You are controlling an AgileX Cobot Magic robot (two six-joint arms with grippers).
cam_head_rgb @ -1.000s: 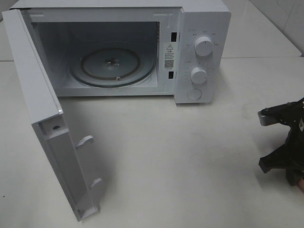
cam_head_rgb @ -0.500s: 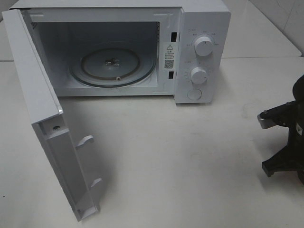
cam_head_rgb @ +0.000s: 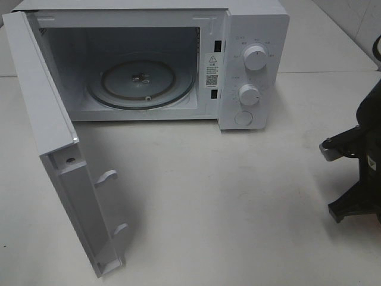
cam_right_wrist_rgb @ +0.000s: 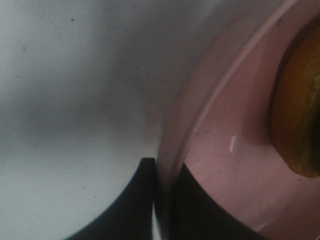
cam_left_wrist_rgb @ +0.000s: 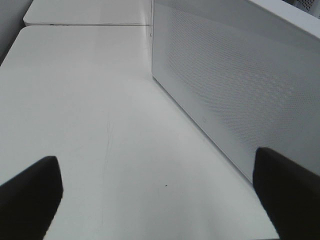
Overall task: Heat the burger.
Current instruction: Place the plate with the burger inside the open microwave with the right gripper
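Your microwave [cam_head_rgb: 256,24] stands open, empty. Your right tool [cam_right_wrist_rgb: 162,172] is clamped on the plate [cam_right_wrist_rgb: 220,165] rim, burger [cam_right_wrist_rgb: 300,115] on it, well apart from the microwave; left tool [cam_left_wrist_rgb: 159,192] gapes, holding nothing. Loading and heating remain.

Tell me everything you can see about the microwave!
The microwave is a white, boxy oven standing on the pale table. Its door is swung wide open to the left of the view, with two hook latches on its inner edge. Inside, a round glass turntable lies flat with nothing on it. The right panel has an upper knob, a lower knob and a round button below them. A warning sticker sits beside the opening.
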